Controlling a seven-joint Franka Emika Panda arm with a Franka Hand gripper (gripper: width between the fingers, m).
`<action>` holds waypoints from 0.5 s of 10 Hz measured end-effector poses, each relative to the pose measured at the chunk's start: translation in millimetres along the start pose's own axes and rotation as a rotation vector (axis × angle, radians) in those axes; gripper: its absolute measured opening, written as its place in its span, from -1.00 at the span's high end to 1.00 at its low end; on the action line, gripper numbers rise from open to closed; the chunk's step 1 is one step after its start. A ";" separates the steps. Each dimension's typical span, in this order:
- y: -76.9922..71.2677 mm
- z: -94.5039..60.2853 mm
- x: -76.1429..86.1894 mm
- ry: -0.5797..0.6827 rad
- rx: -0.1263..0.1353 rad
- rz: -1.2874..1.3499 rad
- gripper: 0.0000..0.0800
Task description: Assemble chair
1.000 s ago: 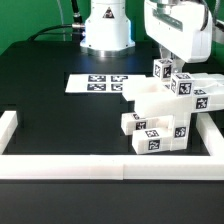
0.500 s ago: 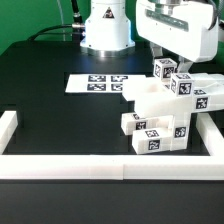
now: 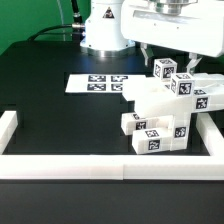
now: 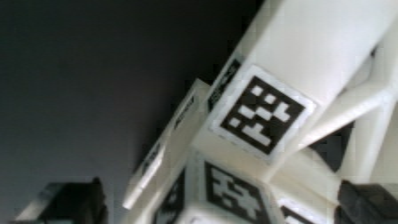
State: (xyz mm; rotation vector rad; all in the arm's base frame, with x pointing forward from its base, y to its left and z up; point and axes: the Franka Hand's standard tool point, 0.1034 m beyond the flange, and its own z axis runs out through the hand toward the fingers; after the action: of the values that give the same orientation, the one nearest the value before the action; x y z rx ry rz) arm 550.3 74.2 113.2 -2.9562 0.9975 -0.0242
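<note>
Item: chair (image 3: 170,112), partly built, white plastic blocks bearing black-and-white square tags. Location: on the black bench (image 3: 60,125), toward the exterior view's right, close against the white border wall (image 3: 100,168) that runs along the near edge. Two tagged blocks sit at the top of the cluster, a broad plain white piece lies below them, and several lower tagged blocks stand beside the near wall. Which parts are actually joined cannot be told.

Item: hand (image 3: 165,52), white, two fingers. Location: above the chair's top blocks, at the upper part of the exterior view. State: fingers spread apart, a tagged top block between them but not gripped, clear of the parts below. In the wrist view a dark finger (image 4: 71,203) shows at the picture's edge, with a tagged white face of the chair (image 4: 263,110) filling much of the frame, blurred and tilted.

Item: marker board (image 3: 98,83), thin flat white sheet with two rows of square tags. Location: flat on the bench, behind the chair and toward the exterior view's left of it.

Item: robot base (image 3: 105,28), white, rounded. Location: at the far side of the bench, behind the marker board.
</note>
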 end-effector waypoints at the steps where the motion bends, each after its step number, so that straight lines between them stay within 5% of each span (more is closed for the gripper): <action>1: -0.1 -0.1 0.2 0.004 -0.003 -0.094 -0.62; 5: 0.7 1.2 0.3 0.011 -0.021 -0.374 -0.62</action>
State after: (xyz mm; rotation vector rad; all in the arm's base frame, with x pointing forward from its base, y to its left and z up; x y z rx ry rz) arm 550.2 73.5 112.0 -3.1161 0.4351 -0.0361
